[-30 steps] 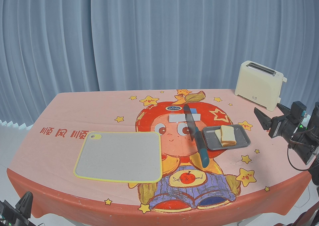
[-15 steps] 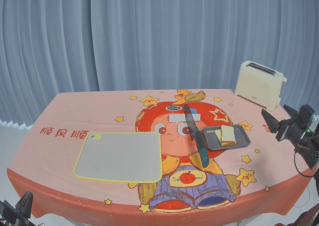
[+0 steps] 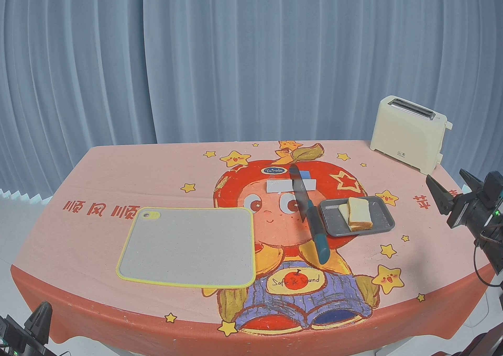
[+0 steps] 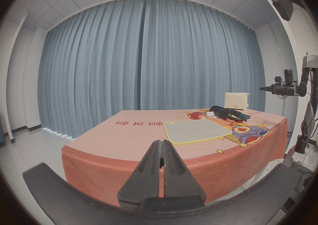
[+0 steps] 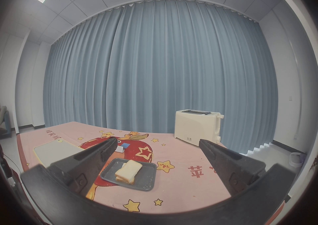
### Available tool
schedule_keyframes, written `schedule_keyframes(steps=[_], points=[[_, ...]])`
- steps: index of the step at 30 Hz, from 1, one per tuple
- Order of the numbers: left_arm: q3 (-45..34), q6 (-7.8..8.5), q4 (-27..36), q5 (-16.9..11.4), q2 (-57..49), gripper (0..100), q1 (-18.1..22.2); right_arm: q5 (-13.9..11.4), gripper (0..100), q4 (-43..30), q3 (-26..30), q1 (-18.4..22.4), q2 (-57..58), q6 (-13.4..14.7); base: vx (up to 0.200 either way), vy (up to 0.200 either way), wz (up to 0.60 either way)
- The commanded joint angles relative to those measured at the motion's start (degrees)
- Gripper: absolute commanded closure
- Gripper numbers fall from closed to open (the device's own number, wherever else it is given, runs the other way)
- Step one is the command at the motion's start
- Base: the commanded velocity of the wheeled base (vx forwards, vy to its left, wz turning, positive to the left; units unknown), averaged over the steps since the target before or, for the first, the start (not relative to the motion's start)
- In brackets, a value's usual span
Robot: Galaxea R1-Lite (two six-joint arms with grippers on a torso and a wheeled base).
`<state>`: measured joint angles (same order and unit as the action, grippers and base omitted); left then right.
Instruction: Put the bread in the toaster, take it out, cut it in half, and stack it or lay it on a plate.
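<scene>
Right gripper (image 3: 444, 176) gapes at three o'clock — bread (image 5: 128, 171) lies on plate (image 5: 147, 173); left gripper (image 4: 162, 143) (seven o'clock) pinched closed, empty.

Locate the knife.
Head view, table centre-right: the knife lies between the cutting board and the grey tray of bread, blade over a white block.

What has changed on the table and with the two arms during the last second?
The right gripper, open and empty, drew back to the robot's right, away from the plate. Nothing was gripped or released. The bread, knife, cutting board, toaster and the shut left gripper stayed put.
</scene>
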<state>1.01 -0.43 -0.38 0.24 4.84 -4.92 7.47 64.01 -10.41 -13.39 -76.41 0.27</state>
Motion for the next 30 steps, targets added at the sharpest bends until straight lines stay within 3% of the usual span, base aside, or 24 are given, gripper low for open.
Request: schedule_keyframes(steps=[1, 30], points=[[-1.0, -0.01, -0.1, 0.0, 0.1, 100, 0.0, 0.0, 0, -0.4, 0.9, 0.3, 1.6, 0.0, 0.000, 0.000, 0.00], [-1.0, -0.01, 0.0, 0.0, 0.1, 100, 0.0, 0.1, 0, -0.8, 8.6, 5.4, 11.8, -1.9, 0.000, 0.000, 0.00]])
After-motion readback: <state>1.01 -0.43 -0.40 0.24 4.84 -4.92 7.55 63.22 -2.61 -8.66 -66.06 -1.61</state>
